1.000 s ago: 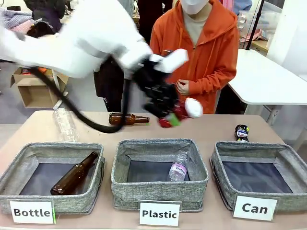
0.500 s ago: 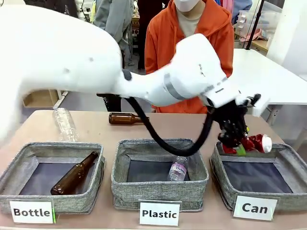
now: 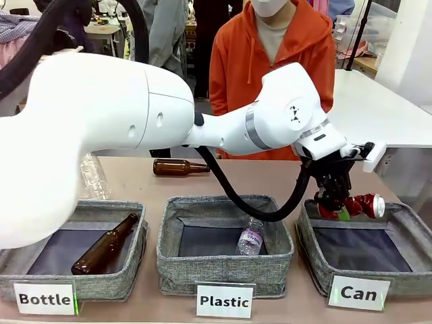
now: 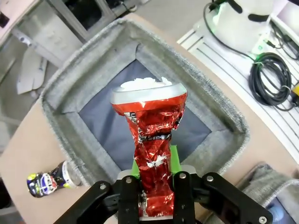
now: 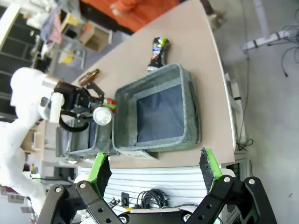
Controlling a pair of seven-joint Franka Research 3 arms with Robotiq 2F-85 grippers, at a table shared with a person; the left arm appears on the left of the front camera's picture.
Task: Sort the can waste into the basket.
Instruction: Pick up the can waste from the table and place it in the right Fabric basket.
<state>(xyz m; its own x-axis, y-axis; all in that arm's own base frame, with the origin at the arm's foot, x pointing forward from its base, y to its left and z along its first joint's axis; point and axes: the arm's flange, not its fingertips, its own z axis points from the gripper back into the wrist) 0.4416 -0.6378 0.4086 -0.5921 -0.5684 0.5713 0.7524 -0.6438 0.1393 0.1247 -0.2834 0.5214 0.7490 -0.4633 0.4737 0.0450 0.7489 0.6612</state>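
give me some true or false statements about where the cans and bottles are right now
1. The red can sits between the fingers of the left end effector, above the can basket. True.
2. The dark can lies inside the can basket. False: it lies on the table outside the basket's wall.
3. The right end effector is open and holds nothing. True.
4. The plastic basket holds a brown bottle. False: it holds a clear bottle.
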